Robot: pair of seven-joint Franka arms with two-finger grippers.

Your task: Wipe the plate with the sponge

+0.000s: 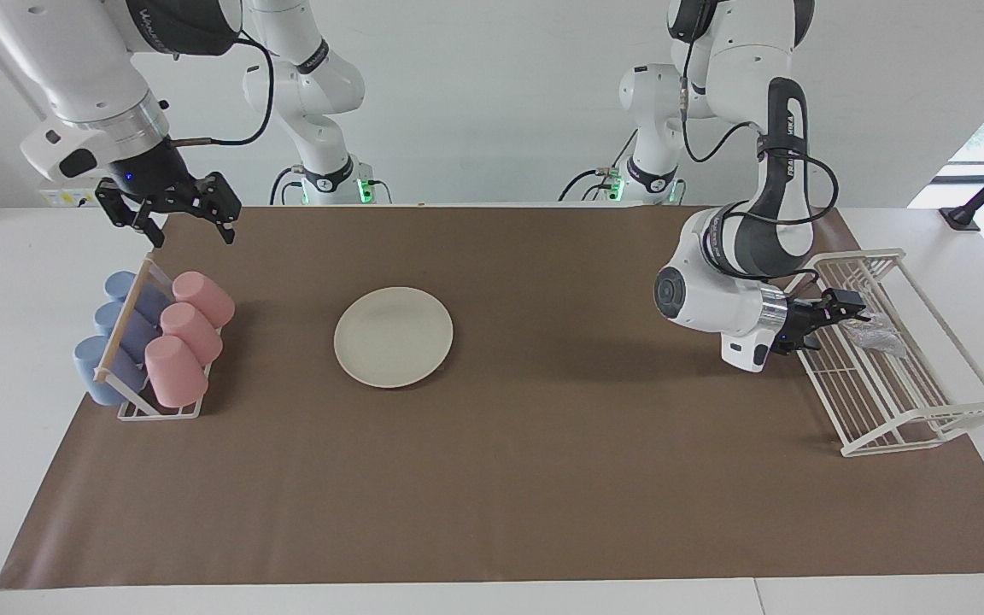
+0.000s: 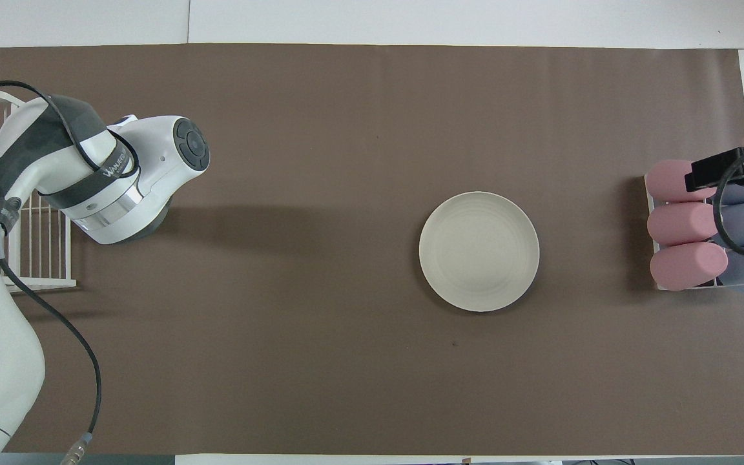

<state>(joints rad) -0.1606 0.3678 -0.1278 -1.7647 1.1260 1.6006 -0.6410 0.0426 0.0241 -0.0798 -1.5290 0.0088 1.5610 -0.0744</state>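
Note:
The cream-white plate (image 1: 393, 336) lies flat on the brown mat, toward the right arm's end of the table; it also shows in the overhead view (image 2: 478, 251). The silvery-grey sponge (image 1: 878, 336) lies in the white wire rack (image 1: 928, 418) at the left arm's end. My left gripper (image 1: 846, 312) reaches into that rack, right beside the sponge; in the overhead view the arm hides both. My right gripper (image 1: 189, 229) is open and empty, up in the air over the mat's edge by the cup rack, and waits there.
A small rack (image 1: 159, 412) holds three pink cups (image 1: 189, 329) and three blue cups (image 1: 116, 337) on their sides at the right arm's end; it also shows in the overhead view (image 2: 711, 284). The brown mat (image 1: 543, 478) covers most of the white table.

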